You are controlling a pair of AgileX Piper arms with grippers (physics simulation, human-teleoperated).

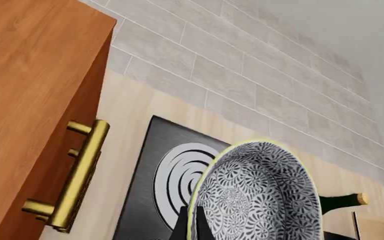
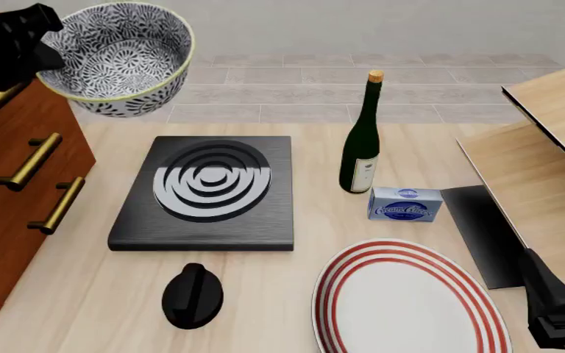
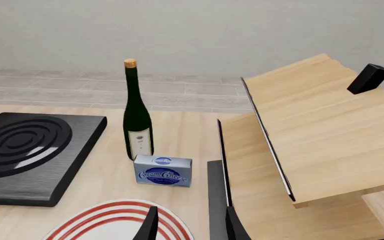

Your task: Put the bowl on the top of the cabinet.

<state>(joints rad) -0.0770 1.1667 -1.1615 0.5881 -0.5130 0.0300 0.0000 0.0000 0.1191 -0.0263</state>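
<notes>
The navy-patterned bowl (image 2: 121,55) hangs tilted in the air at the far left, just above and to the right of the top corner of the reddish-brown cabinet (image 2: 8,184). My left gripper (image 2: 45,59) is shut on the bowl's rim. In the left wrist view the bowl (image 1: 259,195) fills the space past the fingers (image 1: 182,231), with the cabinet's (image 1: 32,100) front and a brass handle (image 1: 78,175) beside it. The cabinet's top face is hidden in the front view. My right gripper (image 2: 558,316) is open and empty at the near right, over the plate's edge (image 3: 188,227).
A black hob (image 2: 209,187) lies mid-table. A green wine bottle (image 2: 363,136) and a blue cream cheese box (image 2: 405,204) stand to its right. A red-ringed white plate (image 2: 405,301) and a black knob-like object (image 2: 192,294) lie near. A plywood structure (image 2: 547,162) fills the right.
</notes>
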